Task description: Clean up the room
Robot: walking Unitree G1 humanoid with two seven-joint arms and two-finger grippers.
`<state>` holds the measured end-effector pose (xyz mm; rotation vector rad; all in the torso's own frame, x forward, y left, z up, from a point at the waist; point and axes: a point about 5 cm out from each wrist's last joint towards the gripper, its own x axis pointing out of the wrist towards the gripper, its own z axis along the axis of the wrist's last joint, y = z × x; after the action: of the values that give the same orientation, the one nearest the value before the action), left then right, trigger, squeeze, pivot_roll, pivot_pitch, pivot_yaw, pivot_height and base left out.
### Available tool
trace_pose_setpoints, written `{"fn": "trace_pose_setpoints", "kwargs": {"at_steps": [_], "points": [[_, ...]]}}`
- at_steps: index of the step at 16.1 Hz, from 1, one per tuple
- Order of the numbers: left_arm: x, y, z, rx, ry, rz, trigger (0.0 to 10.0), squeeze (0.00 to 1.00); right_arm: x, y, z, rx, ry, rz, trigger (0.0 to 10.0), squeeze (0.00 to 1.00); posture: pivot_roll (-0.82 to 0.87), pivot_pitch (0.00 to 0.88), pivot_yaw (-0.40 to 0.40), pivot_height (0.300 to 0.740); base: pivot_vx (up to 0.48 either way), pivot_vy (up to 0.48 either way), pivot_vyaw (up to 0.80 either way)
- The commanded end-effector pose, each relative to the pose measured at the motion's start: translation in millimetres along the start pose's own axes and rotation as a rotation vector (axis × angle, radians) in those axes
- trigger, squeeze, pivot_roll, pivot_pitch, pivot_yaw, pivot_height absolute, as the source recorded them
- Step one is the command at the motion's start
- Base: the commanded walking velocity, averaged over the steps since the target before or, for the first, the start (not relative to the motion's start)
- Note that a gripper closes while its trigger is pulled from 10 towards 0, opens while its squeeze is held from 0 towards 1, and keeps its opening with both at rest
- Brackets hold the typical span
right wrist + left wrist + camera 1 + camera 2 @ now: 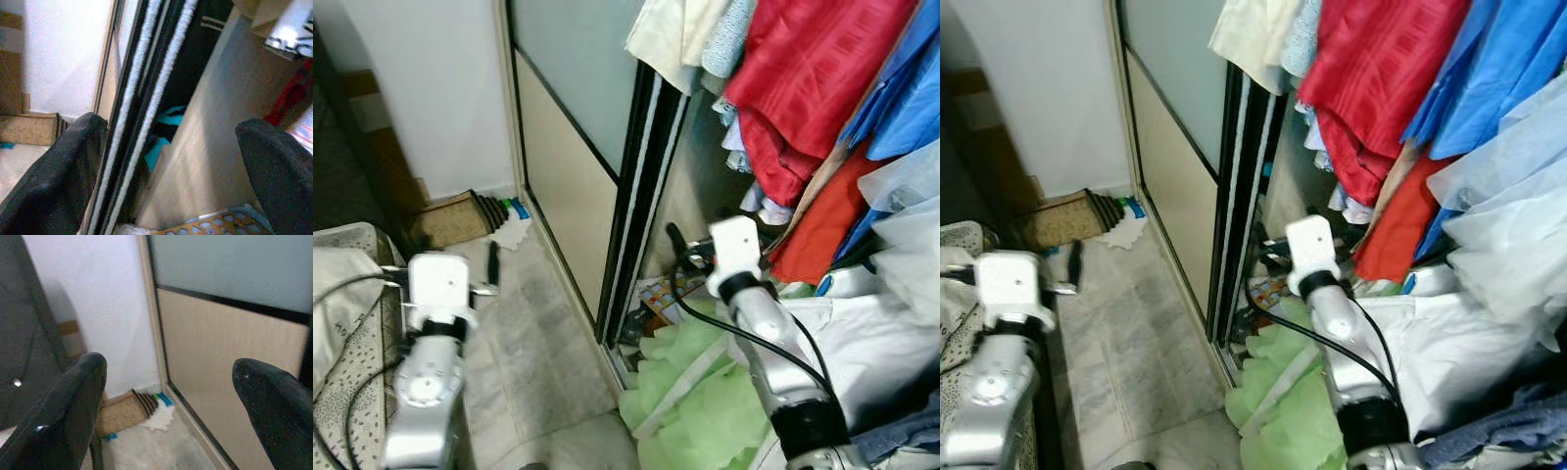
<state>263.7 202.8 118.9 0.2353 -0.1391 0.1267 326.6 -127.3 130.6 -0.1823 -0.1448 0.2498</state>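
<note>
Both arms are stretched forward. The right pincer (171, 161) is spread wide and empty, aimed at the wardrobe's black door track (641, 186), above a crumpled green cloth (700, 392) on the floor. The left pincer (171, 396) is also released, over the marbled floor (533, 333). Red clothes (813, 78) and blue ones hang overhead, and a white rag (512, 232) lies in the far corner.
</note>
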Motion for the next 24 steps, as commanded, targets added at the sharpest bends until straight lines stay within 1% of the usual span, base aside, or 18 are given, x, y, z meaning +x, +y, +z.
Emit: {"fn": "trace_pose_setpoints", "kwargs": {"at_steps": [1, 3, 5, 7, 8, 10, 11, 12, 13, 14, 15, 16, 17, 18, 20, 21, 23, 24], "points": [[-5.3, -8.1, -8, 0.019, 0.018, -0.030, 10.0, 0.00, -5.5, -9.4, 2, 0.003, -0.009, -0.030, 10.0, 0.00, 0.10, 0.000, -0.106, 0.740, 0.000, 0.000, 0.00], [-8.1, -7.4, -10, 0.031, 0.017, -0.029, 10.0, 0.00, -11.1, -7.9, 0, 0.007, -0.014, -0.038, 10.0, 0.00, 0.10, 0.000, -0.096, 0.740, 0.000, 0.000, 0.00], [-11.3, -9.2, -20, 0.061, 0.037, -0.065, 10.0, 0.00, -26.1, -1.5, -15, -0.060, -0.005, -0.048, 10.0, 0.00, 0.07, 0.000, -0.061, 0.740, 0.000, 0.000, 0.00], [-4.3, -16.3, -22, 0.070, 0.047, -0.084, 10.0, 0.00, -31.6, -11.2, -22, -0.042, 0.026, -0.099, 10.0, 0.00, 0.04, 0.000, -0.016, 0.740, 0.000, 0.000, 0.00], [0.1, -25.8, -23, 0.080, 0.038, -0.136, 10.0, 0.00, -35.5, -17.9, -27, -0.050, 0.042, -0.132, 10.0, 0.00, 0.02, 0.000, 0.002, 0.740, 0.000, 0.000, 0.00], [2.9, -37.4, -19, 0.075, 0.024, -0.185, 10.0, 0.00, -39.5, -25.2, -27, -0.048, 0.051, -0.164, 10.0, 0.00, 0.01, 0.000, 0.017, 0.740, 0.000, 0.000, 0.00], [3.3, -43.4, -17, 0.054, 0.022, -0.223, 10.0, 0.00, -40.6, -27.2, -27, -0.050, 0.052, -0.167, 10.0, 0.00, 0.01, 0.000, 0.021, 0.740, 0.000, 0.000, 0.00], [0.5, -49.1, -19, 0.051, 0.037, -0.262, 10.0, 0.00, -41.5, -29.7, -26, -0.057, 0.050, -0.172, 10.0, 0.00, 0.00, 0.000, 0.058, 0.740, 0.000, 0.000, 0.00], [-1.6, -51.4, -20, 0.045, 0.047, -0.278, 10.0, 0.00, -42.5, -33.4, -25, -0.066, 0.047, -0.187, 10.0, 0.00, -0.01, 0.000, 0.070, 0.740, 0.000, 0.000, 0.00], [-3.8, -53.9, -20, 0.042, 0.042, -0.281, 10.0, 0.00, -46.3, -40.4, -25, -0.067, 0.050, -0.224, 10.0, 0.00, -0.02, 0.000, 0.081, 0.740, 0.000, 0.000, 0.00], [-5.3, -59.1, -18, 0.036, 0.028, -0.297, 10.0, 0.00, -54.4, -53.0, -25, -0.066, 0.059, -0.288, 10.0, 0.00, -0.06, 0.024, 0.088, 0.740, 0.000, 0.000, 0.00], [-6.3, -61.8, -19, 0.026, 0.025, -0.306, 10.0, 0.00, -60.9, -58.8, -24, -0.071, 0.063, -0.316, 10.0, 0.00, -0.07, 0.030, 0.082, 0.740, 0.000, 0.000, 0.00], [-9.4, -62.1, -23, 0.031, 0.029, -0.306, 10.0, 0.00, -67.2, -57.7, -24, -0.066, 0.064, -0.316, 10.0, 0.00, -0.06, 0.032, 0.066, 0.740, 0.000, 0.000, 0.00], [-13.0, -54.2, -24, 0.041, 0.040, -0.286, 10.0, 0.00, -67.0, -48.6, -18, -0.027, 0.068, -0.286, 10.0, 0.00, -0.02, 0.030, 0.052, 0.740, 0.000, 0.000, 0.00], [-18.0, -39.8, -23, 0.051, 0.059, -0.246, 10.0, 0.00, -51.4, -30.2, -9, -0.017, 0.030, -0.176, 10.0, 0.00, 0.02, 0.052, 0.068, 0.740, 0.000, 0.000, 0.00], [-19.5, -33.1, -23, 0.063, 0.070, -0.254, 10.0, 0.00, -38.5, -18.9, -5, -0.010, 0.014, -0.144, 10.0, 0.00, 0.02, 0.084, 0.097, 0.740, 0.000, 0.000, 0.00], [-17.8, -33.7, -19, 0.059, 0.057, -0.287, 10.0, 0.00, -34.6, -18.6, 0, 0.006, -0.002, -0.196, 10.0, 0.00, 0.01, 0.092, 0.106, 0.740, 0.000, 0.000, 0.00], [-16.2, -35.2, -17, 0.046, 0.051, -0.289, 10.0, 0.00, -37.3, -20.7, 3, -0.006, -0.011, -0.212, 10.0, 0.00, 0.00, 0.089, 0.099, 0.740, 0.000, 0.000, 0.00]]}}
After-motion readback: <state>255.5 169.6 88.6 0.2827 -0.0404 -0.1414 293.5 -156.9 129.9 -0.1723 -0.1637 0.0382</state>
